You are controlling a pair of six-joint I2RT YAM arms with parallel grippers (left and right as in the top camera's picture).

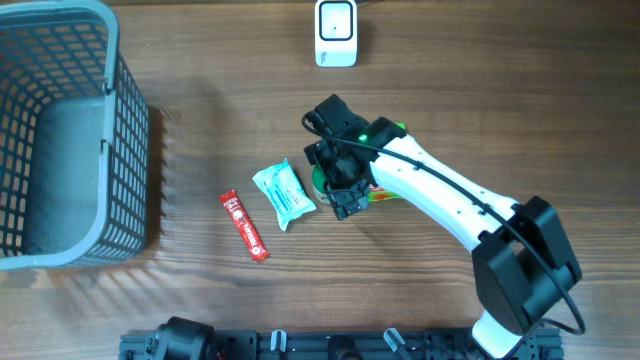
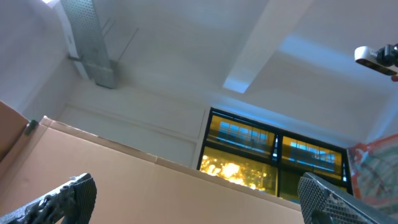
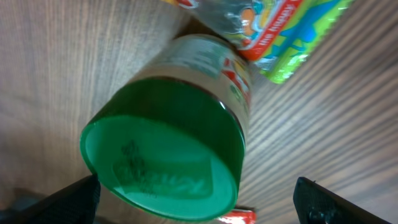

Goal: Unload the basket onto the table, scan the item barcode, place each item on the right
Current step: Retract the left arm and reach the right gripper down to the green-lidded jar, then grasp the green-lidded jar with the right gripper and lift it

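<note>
A jar with a green lid (image 3: 163, 157) stands upright on the wooden table, its label partly showing; no barcode shows on it. My right gripper (image 3: 199, 208) is open just over the lid, one finger on each side, not touching it. From overhead the right gripper (image 1: 340, 188) covers most of the jar (image 1: 320, 182). The white scanner (image 1: 335, 33) stands at the table's far edge. My left gripper (image 2: 196, 202) is open and empty, pointing up at the ceiling.
A green and orange pouch (image 1: 386, 192) lies against the jar on the right. A teal packet (image 1: 284, 193) and a red sachet (image 1: 244, 226) lie to its left. A grey mesh basket (image 1: 128, 150) fills the left side.
</note>
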